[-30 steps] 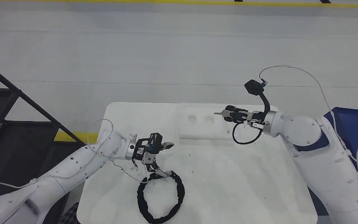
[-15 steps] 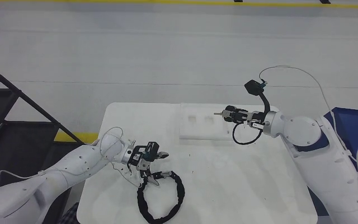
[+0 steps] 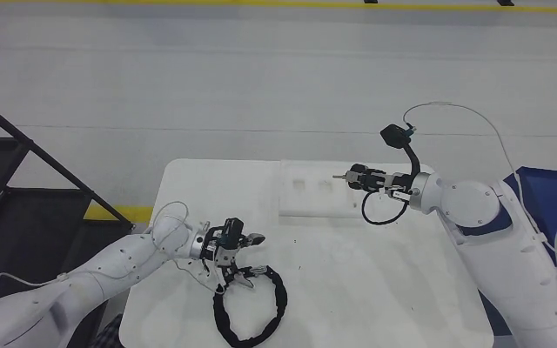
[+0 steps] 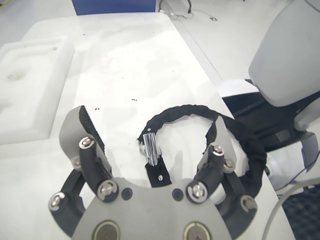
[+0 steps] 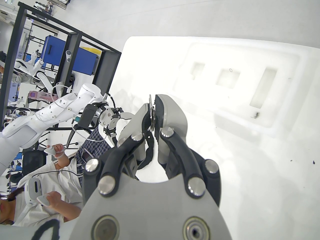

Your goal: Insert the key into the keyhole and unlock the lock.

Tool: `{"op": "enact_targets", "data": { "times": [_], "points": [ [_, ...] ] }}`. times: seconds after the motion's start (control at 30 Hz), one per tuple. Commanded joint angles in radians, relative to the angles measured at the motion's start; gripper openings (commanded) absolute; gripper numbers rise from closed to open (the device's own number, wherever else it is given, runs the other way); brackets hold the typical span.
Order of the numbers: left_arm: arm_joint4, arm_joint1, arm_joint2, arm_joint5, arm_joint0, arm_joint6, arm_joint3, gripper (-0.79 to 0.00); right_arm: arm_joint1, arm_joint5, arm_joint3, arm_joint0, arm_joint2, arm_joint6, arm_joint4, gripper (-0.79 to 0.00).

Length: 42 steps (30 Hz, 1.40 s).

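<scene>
The left end effector (image 3: pixel 251 255) is spread wide at the near left of the worktop (image 3: pixel 392 278). Its fingers stand on either side of the chrome cylinder (image 4: pixel 151 148) of the lock (image 3: pixel 280 303), a black-sleeved cable loop lying flat on the surface. Well apart from it, the right end effector (image 3: pixel 355 177) is pressed together on the key (image 5: pixel 150 103), holding it over the white foam tray (image 3: pixel 305 204) at the far side.
</scene>
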Motion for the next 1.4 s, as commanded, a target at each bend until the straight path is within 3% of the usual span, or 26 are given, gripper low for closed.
{"op": "enact_targets", "data": {
  "times": [0.0, 0.17, 0.33, 0.4, 0.53, 0.9, 0.93, 0.97, 1.27, 1.37],
  "points": [
    [-0.021, 0.012, -0.011, 0.042, 0.034, -0.004, -0.003, 0.0, 0.0, 0.0, 0.0, 0.0, 0.0, 0.0, 0.0, -0.785],
    [-0.069, 0.04, -0.047, 0.183, 0.114, -0.063, -0.014, 0.0, 0.0, 0.0, 0.0, 0.0, 0.0, 0.0, 0.0, -0.785],
    [-0.005, 0.064, -0.081, 0.323, 0.154, -0.154, -0.108, 0.0, 0.0, 0.0, 0.0, 0.0, 0.0, 0.0, 0.0, -0.785],
    [0.01, 0.075, -0.091, 0.335, 0.174, -0.18, -0.134, 0.0, 0.0, 0.0, 0.0, 0.0, 0.0, 0.0, 0.0, -0.785],
    [0.014, 0.085, -0.1, 0.261, 0.189, -0.262, -0.158, 0.0, 0.0, 0.0, 0.0, 0.0, 0.0, 0.0, 0.0, -0.785],
    [-0.022, 0.058, -0.132, 0.244, 0.213, -0.287, -0.125, -0.006, 0.0, 0.0, 0.0, 0.0, 0.0, 0.0, 0.0, -0.785],
    [-0.023, 0.054, -0.135, 0.252, 0.216, -0.283, -0.118, -0.077, 0.0, 0.0, 0.0, 0.0, 0.0, 0.0, 0.0, -0.785],
    [-0.024, 0.051, -0.137, 0.259, 0.219, -0.278, -0.11, -0.099, 0.0, 0.0, 0.0, 0.0, 0.0, 0.0, 0.0, -0.785],
    [0.022, 0.02, -0.148, 0.275, 0.226, -0.277, -0.067, -0.135, 0.0, 0.0, 0.0, 0.0, 0.0, 0.0, 0.0, -0.785],
    [0.039, 0.012, -0.154, 0.295, 0.23, -0.281, -0.065, -0.249, 0.0, 0.0, 0.0, 0.0, 0.0, 0.0, 0.0, -0.785]
  ]
}}
